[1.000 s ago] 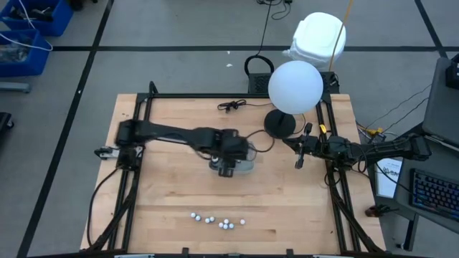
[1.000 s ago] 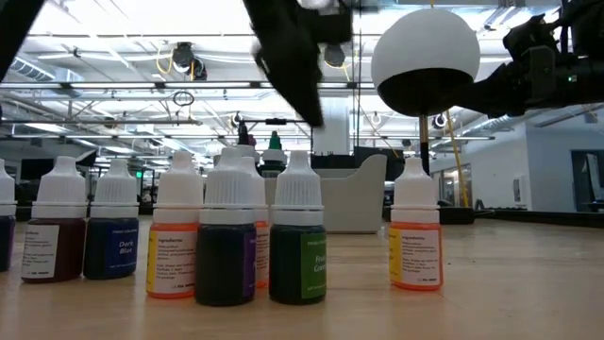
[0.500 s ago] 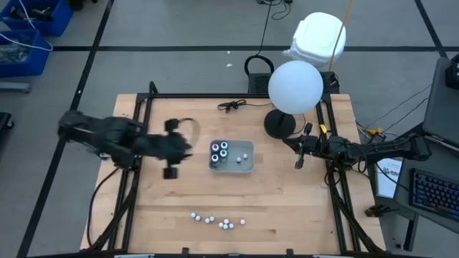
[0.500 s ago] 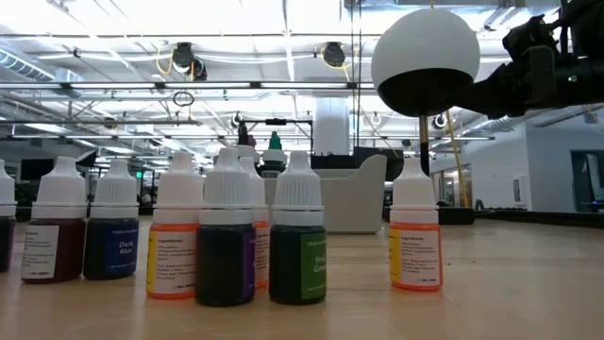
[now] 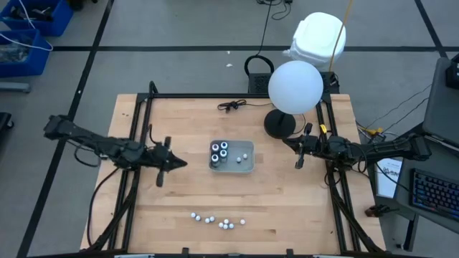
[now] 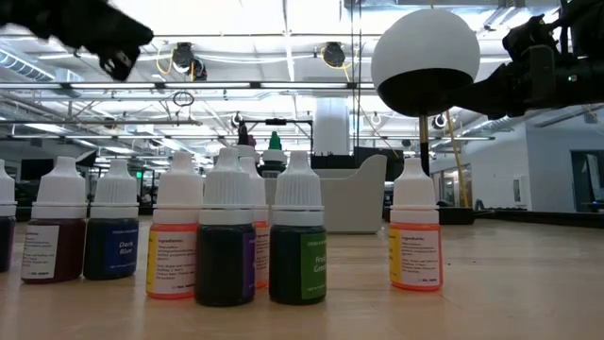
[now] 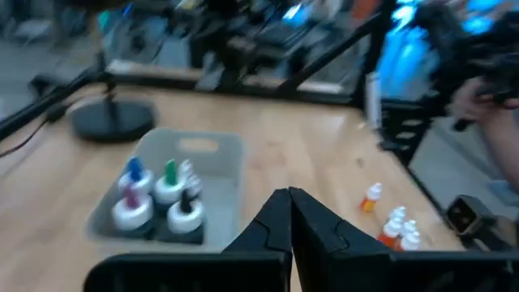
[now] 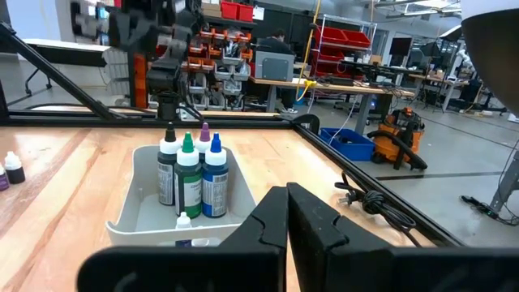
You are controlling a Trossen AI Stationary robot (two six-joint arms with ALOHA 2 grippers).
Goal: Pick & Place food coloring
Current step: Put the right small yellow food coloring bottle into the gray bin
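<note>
Since a second ago, the left arm has pulled back from over the grey tray (image 5: 247, 166) to the left edge of the table (image 5: 179, 193). Its fingers were half open then, and now they are pressed together with nothing between them.

Food coloring sits in two spots. Four tall bottles (image 5: 219, 152) stand close together in the left end of the tray, which lies in the middle of the table. In the right wrist view their tips look black, green, purple and blue (image 8: 188, 169). Two small white-capped bottles lie in the tray too, off to the side of the tall ones.

More little bottles (image 5: 217, 220) stand in a loose row near the front edge of the table, well apart from the tray. From the low view, they have white caps. One is dark red (image 6: 54, 236), one dark blue (image 6: 112, 234), three are orange (image 6: 416, 238), one is green (image 6: 301, 245) and one looks almost black (image 6: 226, 244).

Left gripper (image 5: 181, 163) hangs just inside the left edge, pointing toward the tray but not touching it.

Right gripper (image 5: 285, 141) waits near the right edge, beside the black round foot (image 5: 280, 123) of a lamp with a big white ball (image 5: 295, 87) on top. Its fingers are closed too and hold nothing.
</note>
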